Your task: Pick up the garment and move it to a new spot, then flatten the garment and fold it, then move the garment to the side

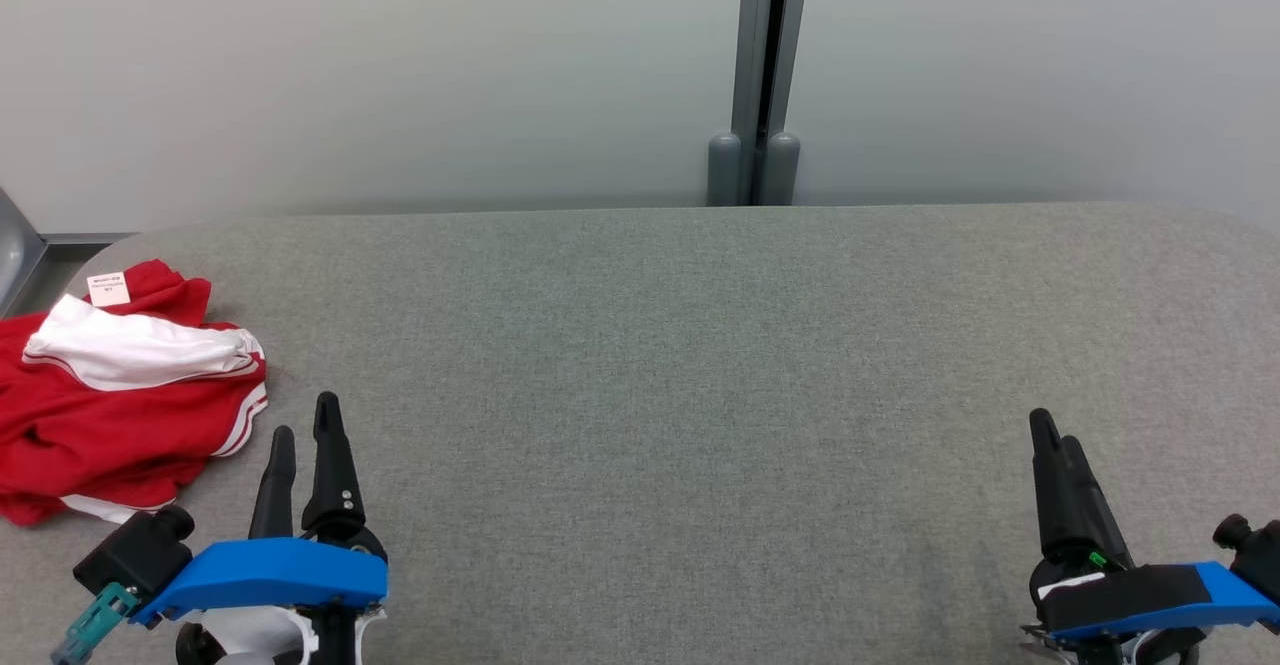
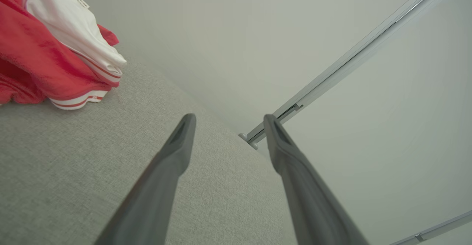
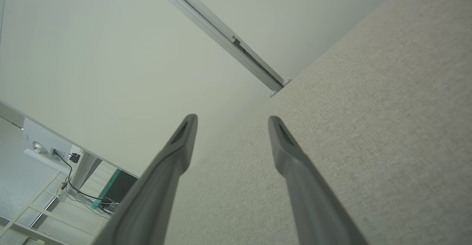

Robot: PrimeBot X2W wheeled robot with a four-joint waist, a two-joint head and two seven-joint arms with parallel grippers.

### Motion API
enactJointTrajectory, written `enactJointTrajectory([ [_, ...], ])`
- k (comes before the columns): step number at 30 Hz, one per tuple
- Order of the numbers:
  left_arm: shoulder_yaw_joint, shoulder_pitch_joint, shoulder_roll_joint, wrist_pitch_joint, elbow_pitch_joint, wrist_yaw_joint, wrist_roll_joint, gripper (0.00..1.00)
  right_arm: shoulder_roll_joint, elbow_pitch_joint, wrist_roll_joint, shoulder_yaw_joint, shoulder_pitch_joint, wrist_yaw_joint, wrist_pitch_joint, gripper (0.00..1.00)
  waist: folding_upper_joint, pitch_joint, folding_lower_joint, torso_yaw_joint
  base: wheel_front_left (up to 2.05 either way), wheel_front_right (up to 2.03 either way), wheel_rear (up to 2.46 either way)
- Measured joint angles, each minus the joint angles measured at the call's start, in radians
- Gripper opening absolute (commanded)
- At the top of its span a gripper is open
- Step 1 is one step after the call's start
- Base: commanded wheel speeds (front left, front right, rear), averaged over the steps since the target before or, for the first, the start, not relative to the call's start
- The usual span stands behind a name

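A crumpled red garment with white panels and striped hems lies at the left edge of the grey fabric table. In the left wrist view the garment fills the upper left corner. My left gripper stands open just right of the heap, a short gap away, with nothing between its fingers. At the lower right my right gripper hovers open over bare table, far from the garment; in the right wrist view its fingers are spread and hold nothing.
A pale wall runs along the table's far edge, with a grey vertical post behind the middle. A small white tag sits on the garment's top. In the right wrist view, cables and furniture show beyond the wall's left end.
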Motion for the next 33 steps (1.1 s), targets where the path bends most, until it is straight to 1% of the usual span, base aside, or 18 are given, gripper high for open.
enactJointTrajectory([
  [10, -0.027, -0.003, 0.004, -0.030, 0.009, 0.011, 0.150, 1.00, -0.001, -0.004, -0.131, 0.010, 0.009, 0.000, -0.030, 1.00, 0.0000, 0.000, 0.0000, 0.006, 0.00, 0.00, 0.00],
  [16, -0.040, -0.012, 0.009, -0.047, 0.016, 0.025, 0.239, 1.00, -0.001, -0.006, -0.199, 0.011, 0.012, 0.000, -0.047, 1.00, 0.0000, -0.002, 0.0001, 0.011, 0.00, 0.00, 0.00],
  [33, -0.085, -0.022, 0.016, -0.089, 0.041, 0.051, 0.428, 1.00, -0.002, -0.006, -0.384, 0.018, 0.021, 0.000, -0.089, 1.00, 0.0000, -0.006, 0.0001, 0.020, 0.00, 0.00, 0.00],
])
